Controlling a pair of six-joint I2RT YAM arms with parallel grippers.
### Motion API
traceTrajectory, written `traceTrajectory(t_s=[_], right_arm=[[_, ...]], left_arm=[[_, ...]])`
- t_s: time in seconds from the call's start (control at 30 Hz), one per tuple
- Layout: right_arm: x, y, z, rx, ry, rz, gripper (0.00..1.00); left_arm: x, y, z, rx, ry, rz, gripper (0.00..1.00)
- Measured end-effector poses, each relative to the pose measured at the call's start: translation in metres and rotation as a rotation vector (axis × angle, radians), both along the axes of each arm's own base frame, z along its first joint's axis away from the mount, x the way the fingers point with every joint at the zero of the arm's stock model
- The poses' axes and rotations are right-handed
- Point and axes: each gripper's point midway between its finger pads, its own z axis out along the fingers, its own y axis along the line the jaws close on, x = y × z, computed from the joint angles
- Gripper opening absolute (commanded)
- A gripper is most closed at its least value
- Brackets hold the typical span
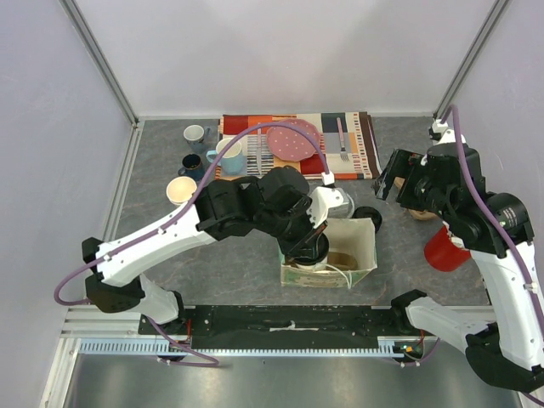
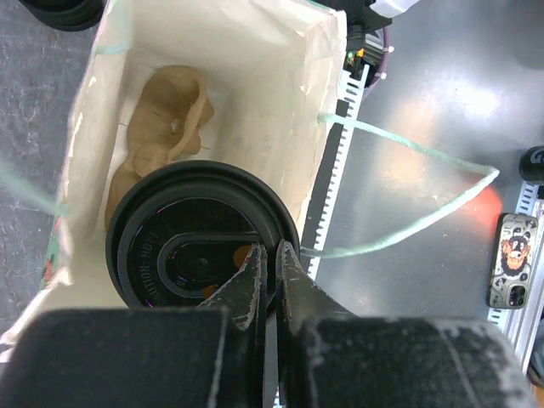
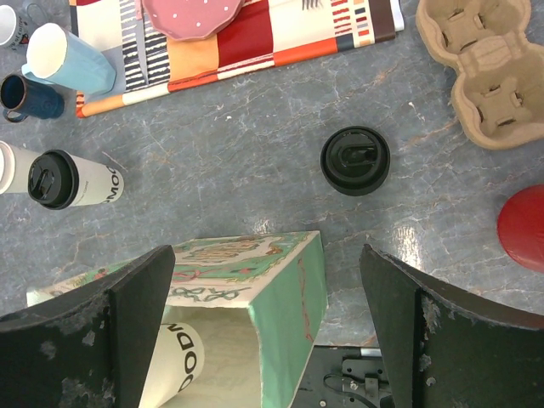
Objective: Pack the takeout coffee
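The left gripper (image 2: 270,276) is shut, its tips at the rim of the black lid (image 2: 170,255) of a coffee cup (image 3: 183,361). The cup is in the mouth of the paper bag (image 2: 285,102) by the near edge of the table (image 1: 238,268). Whether the tips touch the lid cannot be told. From above, the arm hides part of this cup. A crumpled brown lump (image 2: 170,110) lies on the bag's floor, too unclear to name. The right gripper (image 3: 265,255) hangs wide open, holding nothing. A second lidded cup (image 3: 72,181) sits left of the bag, and a loose lid (image 3: 355,160) lies behind the bag to its right. A red item (image 3: 525,228) is cut off at the frame's edge.
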Motion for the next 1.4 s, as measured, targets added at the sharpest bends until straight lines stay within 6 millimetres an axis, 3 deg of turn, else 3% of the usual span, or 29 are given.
traceTrajectory(t_s=[0.47,0.83,1.1,1.4], right_arm=[[0.000,0.000,0.000,0.000,0.000,0.000,0.98],[0.000,0.001,0.000,0.001,0.002,0.003,0.98],[0.001,0.002,-0.002,0.000,0.009,0.011,0.98],[0.001,0.004,-0.004,0.002,0.018,0.018,0.98]], left_arm=[[0.000,0.000,0.018,-0.037,-0.019,-0.003,0.02],[0.017,-0.008,-0.036,0.052,-0.042,0.042,0.02],[0.021,0.008,-0.095,0.184,-0.051,0.049,0.02],[0.027,0.005,-0.115,0.181,-0.081,0.056,0.02]])
